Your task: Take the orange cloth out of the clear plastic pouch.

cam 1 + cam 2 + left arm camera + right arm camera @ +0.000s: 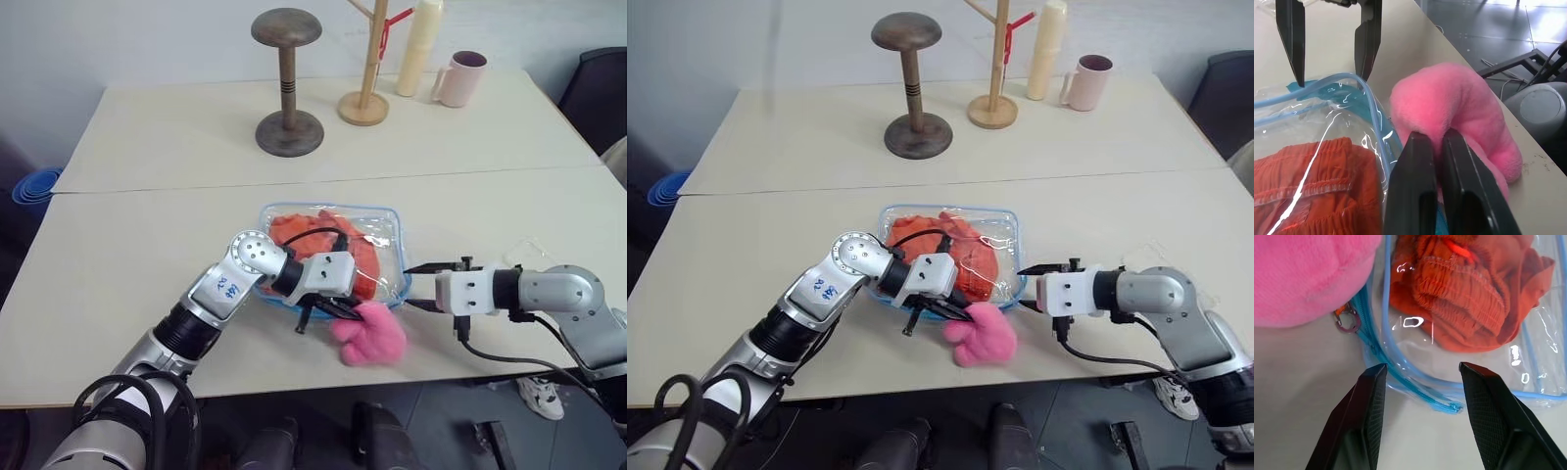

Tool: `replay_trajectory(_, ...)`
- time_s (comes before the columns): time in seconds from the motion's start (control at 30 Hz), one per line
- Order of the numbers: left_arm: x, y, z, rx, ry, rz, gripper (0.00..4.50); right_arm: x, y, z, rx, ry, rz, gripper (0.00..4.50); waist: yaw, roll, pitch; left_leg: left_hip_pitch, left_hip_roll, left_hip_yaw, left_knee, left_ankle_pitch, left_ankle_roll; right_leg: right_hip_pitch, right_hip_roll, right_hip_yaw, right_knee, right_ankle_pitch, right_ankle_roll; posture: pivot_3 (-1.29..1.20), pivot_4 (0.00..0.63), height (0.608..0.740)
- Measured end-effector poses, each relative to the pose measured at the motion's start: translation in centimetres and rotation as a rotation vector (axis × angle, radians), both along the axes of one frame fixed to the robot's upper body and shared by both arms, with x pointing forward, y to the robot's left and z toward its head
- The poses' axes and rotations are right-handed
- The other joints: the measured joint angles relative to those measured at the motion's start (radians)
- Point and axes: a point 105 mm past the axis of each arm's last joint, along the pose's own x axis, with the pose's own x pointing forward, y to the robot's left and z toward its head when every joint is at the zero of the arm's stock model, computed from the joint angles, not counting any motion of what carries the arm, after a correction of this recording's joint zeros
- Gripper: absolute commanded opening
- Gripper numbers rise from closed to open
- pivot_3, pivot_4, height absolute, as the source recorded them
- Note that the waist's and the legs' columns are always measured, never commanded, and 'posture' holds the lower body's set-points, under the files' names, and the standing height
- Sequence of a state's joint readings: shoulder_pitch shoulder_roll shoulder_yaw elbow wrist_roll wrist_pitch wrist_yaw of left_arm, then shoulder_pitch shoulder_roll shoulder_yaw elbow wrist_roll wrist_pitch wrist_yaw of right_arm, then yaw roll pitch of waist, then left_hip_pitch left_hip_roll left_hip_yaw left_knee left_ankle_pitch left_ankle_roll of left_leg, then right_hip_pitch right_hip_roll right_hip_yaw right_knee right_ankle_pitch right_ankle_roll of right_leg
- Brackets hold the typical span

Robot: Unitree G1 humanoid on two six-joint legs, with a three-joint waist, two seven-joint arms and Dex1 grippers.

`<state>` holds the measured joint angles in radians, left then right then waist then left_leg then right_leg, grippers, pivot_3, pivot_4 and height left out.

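The clear plastic pouch (390,223) with its light blue zipper edge lies flat near the table's front, and the orange cloth (323,238) sits crumpled inside it. A fluffy pink plush (372,338) rests against the pouch's front corner, beside a small ring on the zipper (1348,322). My left gripper (335,311) reaches in from the left along the pouch's front edge and is shut on the pouch side of the plush (1449,105). From the right, my right gripper (409,286) stands open, its fingertips either side of the pouch's blue corner seam (1415,382).
At the back stand a dark wooden stand (287,83), a light wooden rack (367,69), a cream bottle (419,44) and a pink mug (460,78). A flat clear plastic piece (534,253) lies to the right. The table's front edge runs just below the plush.
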<state>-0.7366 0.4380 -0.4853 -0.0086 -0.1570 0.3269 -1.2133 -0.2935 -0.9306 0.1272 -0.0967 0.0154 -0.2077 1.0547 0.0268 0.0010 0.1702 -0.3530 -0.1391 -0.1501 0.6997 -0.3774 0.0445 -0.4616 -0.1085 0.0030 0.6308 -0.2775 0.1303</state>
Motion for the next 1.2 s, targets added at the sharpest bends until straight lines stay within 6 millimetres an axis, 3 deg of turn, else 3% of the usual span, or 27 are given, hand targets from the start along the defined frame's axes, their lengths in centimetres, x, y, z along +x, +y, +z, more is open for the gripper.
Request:
replay_trajectory(0.1, -0.2, -0.1, 0.2, -0.004, -0.001, -0.003, 0.0, 0.2, 0.1, -0.3, 0.009, 0.008, 0.004, 1.53, -0.001, 0.0, 0.0, 0.0, 0.0, 0.0, 0.0, 0.0, 0.0, 0.0, 0.0, 0.0, 0.0, 0.0, 0.0, 0.0, 0.15, 0.74)
replay_trajectory(0.17, -0.5, 0.0, 0.6, -0.017, 0.009, -0.001, 0.0, 0.0, 0.4, -0.4, 0.01, 0.015, 0.024, 0.81, -0.001, 0.0, 0.0, 0.0, 0.0, 0.0, 0.0, 0.0, 0.0, 0.0, 0.0, 0.0, 0.001, 0.0, 0.0, 0.0, 0.15, 0.74)
replay_trajectory(0.27, -0.6, 1.1, 1.0, -0.03, 0.01, 0.027, 0.0, -0.3, 0.5, -0.4, 0.011, 0.027, 0.048, 0.02, -0.003, 0.0, 0.0, 0.0, 0.0, 0.0, 0.0, 0.0, 0.0, 0.0, 0.0, 0.001, 0.0, 0.0, 0.0, 0.0, 0.15, 0.74)
replay_trajectory(0.43, -0.7, 4.3, 0.1, -0.012, 0.027, 0.135, 0.0, -0.7, 0.3, -0.2, 0.005, 0.042, 0.08, 0.02, -0.002, 0.0, 0.0, 0.0, 0.001, 0.0, 0.0, 0.0, 0.0, 0.0, 0.0, 0.001, 0.0, 0.0, 0.0, 0.0, 0.15, 0.74)
replay_trajectory(0.6, -0.9, 8.8, -0.1, -0.015, 0.064, 0.314, 0.0, -0.7, -0.2, 0.2, -0.01, 0.02, 0.096, 0.02, -0.002, 0.0, 0.0, 0.0, 0.001, 0.0, -0.001, 0.0, 0.0, 0.0, 0.0, 0.002, 0.0, 0.0, 0.0, 0.0, 0.15, 0.74)
replay_trajectory(0.77, -0.9, 14.0, 0.8, -0.021, 0.093, 0.523, 0.0, -1.0, -0.8, 0.3, -0.051, -0.015, 0.141, 0.02, -0.002, 0.0, 0.0, 0.0, 0.001, 0.0, -0.001, 0.0, 0.0, 0.0, 0.0, 0.002, 0.0, 0.0, 0.0, 0.0, 0.15, 0.74)
replay_trajectory(0.93, -1.6, 21.5, 2.9, -0.065, 0.161, 0.813, 0.0, -0.7, -1.8, 0.7, -0.069, -0.056, 0.165, 0.02, -0.004, 0.0, 0.0, 0.001, 0.001, 0.0, -0.002, 0.0, -0.001, 0.0, 0.002, 0.001, -0.001, 0.0, 0.0, 0.0, 0.15, 0.74)
replay_trajectory(1.03, -2.5, 23.2, 3.4, -0.078, 0.203, 0.861, 0.0, -0.6, -2.2, 0.6, -0.066, -0.063, 0.168, 0.02, -0.003, 0.001, 0.0, 0.001, 0.001, 0.0, -0.002, 0.0, -0.001, 0.0, 0.001, 0.001, -0.001, 0.0, 0.0, 0.0, 0.15, 0.74)
replay_trajectory(1.2, -2.8, 24.6, 2.1, -0.066, 0.246, 0.92, 0.0, -0.3, -2.9, 0.4, -0.068, -0.072, 0.161, 0.02, -0.003, 0.001, 0.0, 0.001, 0.002, 0.0, -0.002, -0.001, -0.001, 0.0, 0.002, 0.002, -0.001, 0.0, -0.001, 0.0, 0.15, 0.74)
